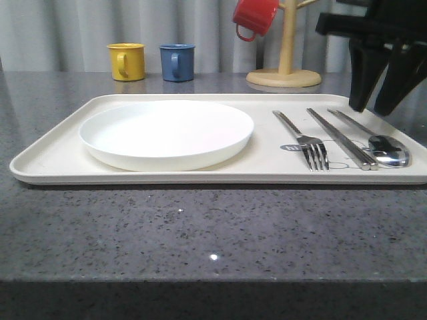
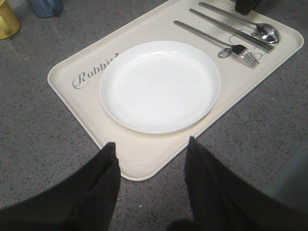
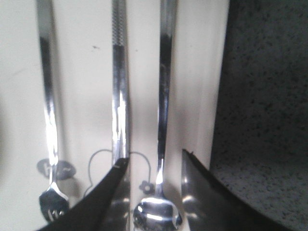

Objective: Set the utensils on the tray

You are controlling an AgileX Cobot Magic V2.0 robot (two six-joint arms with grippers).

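The cream tray (image 1: 53,157) holds the utensils side by side on its right part: a fork (image 1: 308,141), a pair of chopsticks (image 1: 340,137) and a spoon (image 1: 387,150). My right gripper (image 1: 377,103) hangs open just above the spoon's handle, gripping nothing. In the right wrist view its fingers (image 3: 154,158) straddle the spoon (image 3: 163,96), with the chopsticks (image 3: 119,96) and fork (image 3: 48,96) beside it. My left gripper (image 2: 151,143) stands open and empty over the tray's (image 2: 72,96) corner, far from the fork (image 2: 211,42), chopsticks (image 2: 231,30) and spoon (image 2: 267,32).
A round white plate (image 1: 167,133) fills the tray's left half. Behind the tray stand a yellow mug (image 1: 127,61), a blue mug (image 1: 177,62) and a wooden mug tree (image 1: 287,53) carrying a red mug (image 1: 255,17). Grey speckled counter (image 1: 213,233) lies in front.
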